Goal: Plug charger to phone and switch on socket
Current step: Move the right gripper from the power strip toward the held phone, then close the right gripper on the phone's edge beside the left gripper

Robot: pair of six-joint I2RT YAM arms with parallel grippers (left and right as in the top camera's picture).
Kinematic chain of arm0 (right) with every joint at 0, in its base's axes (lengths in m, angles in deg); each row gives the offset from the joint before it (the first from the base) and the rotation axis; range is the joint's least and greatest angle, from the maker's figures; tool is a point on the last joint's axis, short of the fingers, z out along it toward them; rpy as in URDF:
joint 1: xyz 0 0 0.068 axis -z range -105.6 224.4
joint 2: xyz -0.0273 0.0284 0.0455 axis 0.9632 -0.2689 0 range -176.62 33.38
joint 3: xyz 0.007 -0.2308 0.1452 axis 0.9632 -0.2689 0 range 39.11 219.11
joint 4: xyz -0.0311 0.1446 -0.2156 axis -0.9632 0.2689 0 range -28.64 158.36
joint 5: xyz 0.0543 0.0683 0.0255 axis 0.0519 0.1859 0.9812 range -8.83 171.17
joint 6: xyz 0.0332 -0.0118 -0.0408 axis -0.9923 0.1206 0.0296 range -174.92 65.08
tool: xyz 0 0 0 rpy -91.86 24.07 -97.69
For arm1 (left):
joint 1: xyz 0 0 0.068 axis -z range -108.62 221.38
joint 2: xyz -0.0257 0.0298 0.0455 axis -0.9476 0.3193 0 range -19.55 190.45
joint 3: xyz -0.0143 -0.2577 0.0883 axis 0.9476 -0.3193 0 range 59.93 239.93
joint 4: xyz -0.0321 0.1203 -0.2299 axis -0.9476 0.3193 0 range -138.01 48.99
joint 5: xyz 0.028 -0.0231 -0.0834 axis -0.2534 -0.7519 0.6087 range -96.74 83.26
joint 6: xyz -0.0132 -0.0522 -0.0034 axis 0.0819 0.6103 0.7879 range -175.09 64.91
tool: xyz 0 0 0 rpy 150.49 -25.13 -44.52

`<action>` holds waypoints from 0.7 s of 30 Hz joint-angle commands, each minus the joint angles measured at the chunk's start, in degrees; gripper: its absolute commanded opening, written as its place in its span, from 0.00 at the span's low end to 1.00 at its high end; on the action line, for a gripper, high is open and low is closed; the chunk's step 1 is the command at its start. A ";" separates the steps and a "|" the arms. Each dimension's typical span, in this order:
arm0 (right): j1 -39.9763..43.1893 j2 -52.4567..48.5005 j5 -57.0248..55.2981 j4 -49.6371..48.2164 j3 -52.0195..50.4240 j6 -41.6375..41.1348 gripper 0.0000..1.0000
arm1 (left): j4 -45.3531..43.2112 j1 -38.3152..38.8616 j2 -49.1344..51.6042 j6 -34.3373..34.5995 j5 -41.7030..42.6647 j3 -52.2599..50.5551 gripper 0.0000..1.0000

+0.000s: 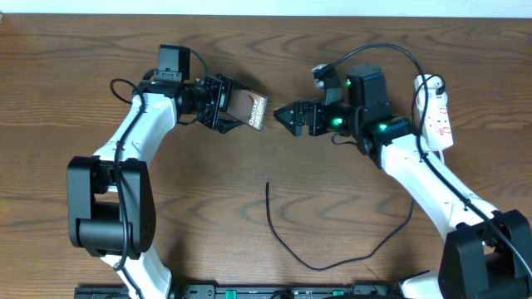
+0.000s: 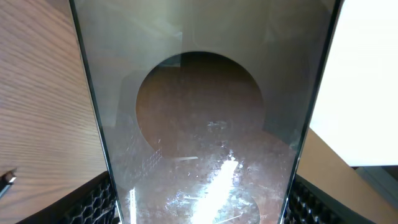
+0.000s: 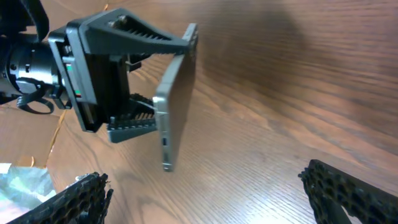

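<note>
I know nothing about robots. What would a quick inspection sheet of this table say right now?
Surface: brown wood-grain table.
Job's things: phone held in a gripper, nothing plugged in; charger lying loose in a curve on the table, its tip free; socket near the table's right edge, switch state too small to tell.
Clutter: pale crinkled scrap in a corner of the right wrist view, unidentifiable.
Grippers: left gripper closed on the phone; right gripper open, empty, facing the phone, apart from it.
Cables: black cord loops at the socket's far end; black leads run along the arms.
Surroundings: pale strip beyond the far table edge; nothing else seen.
</note>
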 commanded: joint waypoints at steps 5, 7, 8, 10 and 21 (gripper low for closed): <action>-3.89 -0.17 -5.81 -1.84 1.25 -3.78 0.99 | -2.60 1.75 -0.90 5.03 0.85 1.22 0.07; -4.72 -0.17 -7.50 -1.88 1.25 -3.80 0.99 | -3.10 2.16 -0.90 6.16 0.85 1.22 0.07; -5.03 -0.17 -8.24 -1.88 1.25 -4.02 0.99 | -3.15 2.43 -0.90 6.82 0.83 1.22 0.07; -5.60 -0.17 -9.29 -1.95 1.25 -4.17 0.99 | -3.17 2.82 -0.90 7.78 0.85 1.22 0.07; -7.58 -0.22 -15.61 -1.92 1.22 -6.32 0.91 | -3.82 6.14 -0.90 10.23 0.87 1.22 0.07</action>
